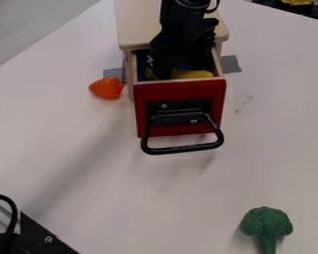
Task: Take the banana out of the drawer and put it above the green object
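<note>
And here's the pincer (163, 73) down in the drawer (218, 63), open or clamped I can't tell, beside the banana (195, 74) inside, where too low a lift could catch the fruit on the drawer's red front panel (140, 106), short of the broccoli (266, 222) out front!

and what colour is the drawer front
Red, with a black handle, seen in the camera view.

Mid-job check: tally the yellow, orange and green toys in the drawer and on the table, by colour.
Yellow: 1, the banana in the drawer
Orange: 1, the rounded toy beside the drawer
Green: 1, the broccoli
Total: 3
</note>
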Available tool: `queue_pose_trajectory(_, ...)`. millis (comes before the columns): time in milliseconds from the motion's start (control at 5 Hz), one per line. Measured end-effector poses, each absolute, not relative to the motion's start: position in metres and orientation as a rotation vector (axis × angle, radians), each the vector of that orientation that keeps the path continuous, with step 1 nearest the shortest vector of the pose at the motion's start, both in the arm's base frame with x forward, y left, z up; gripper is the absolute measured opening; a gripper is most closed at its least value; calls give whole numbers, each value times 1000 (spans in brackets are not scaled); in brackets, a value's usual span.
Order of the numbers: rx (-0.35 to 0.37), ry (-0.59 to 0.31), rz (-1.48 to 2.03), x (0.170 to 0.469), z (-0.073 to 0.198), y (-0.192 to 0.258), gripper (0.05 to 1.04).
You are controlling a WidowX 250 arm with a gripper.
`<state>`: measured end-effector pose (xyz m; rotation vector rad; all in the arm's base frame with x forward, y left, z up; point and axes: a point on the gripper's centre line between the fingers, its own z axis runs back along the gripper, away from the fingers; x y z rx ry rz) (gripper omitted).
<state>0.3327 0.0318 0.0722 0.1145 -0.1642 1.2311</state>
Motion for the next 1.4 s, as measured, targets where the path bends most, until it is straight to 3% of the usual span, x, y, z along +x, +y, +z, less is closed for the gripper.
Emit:
queue_pose_trajectory(600,110,-39,1285,326,61,40,960)
queue_pose_trajectory(800,101,-29,1297,327,59,41,700)
queue_pose_trajectory(1000,104,-25,1299,326,59,42,545)
queue_pose_trajectory(1400,90,-41,1296,325,72,38,505)
